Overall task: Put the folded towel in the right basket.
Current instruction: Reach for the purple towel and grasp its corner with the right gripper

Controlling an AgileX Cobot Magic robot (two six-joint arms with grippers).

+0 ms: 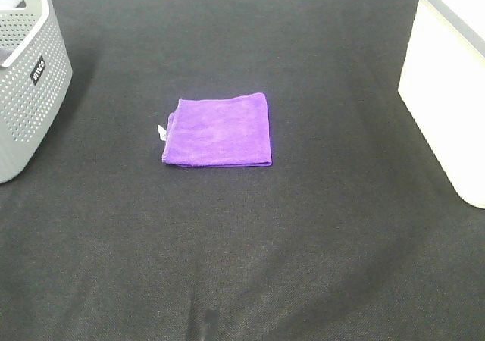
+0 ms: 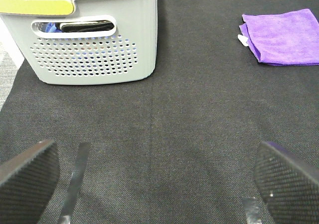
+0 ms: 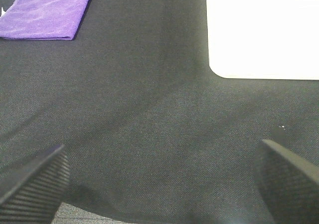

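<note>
A black woven cloth is covering the whole worktop (image 1: 242, 265), lying mostly flat with a few faint creases toward the near edge. Little of the room is showing. In the left wrist view, a strip of pale grey floor (image 2: 6, 69) is peeking past the cloth's edge beside the grey basket.

One towel (image 1: 218, 130) is lying flat near the middle of the worktop, well apart from both baskets. It is purple and soft-napped, folded into a near-square with layered edges. A small white tag (image 1: 161, 132) is sticking out on the side facing the grey basket.

Two baskets are standing at opposite edges. The grey basket (image 1: 30, 106), on the left, is plastic with rounded corners. Its walls are carrying rows of small round holes, and it has a slot handle, a small dark label and a yellow-green strip (image 2: 35, 5) on its rim. Dark items are showing through the slot. The white basket (image 1: 447, 114), on the right, is plain and smooth-walled with a rounded corner. Its inside is not showing.

Two grippers are appearing in the wrist views only. The left gripper (image 2: 157, 179) is hovering over bare cloth with its textured black fingers (image 2: 30, 169) spread wide, holding nothing. The right gripper (image 3: 162, 176) is likewise hanging with its fingers (image 3: 289, 176) wide apart and empty, between the towel and the white basket.
</note>
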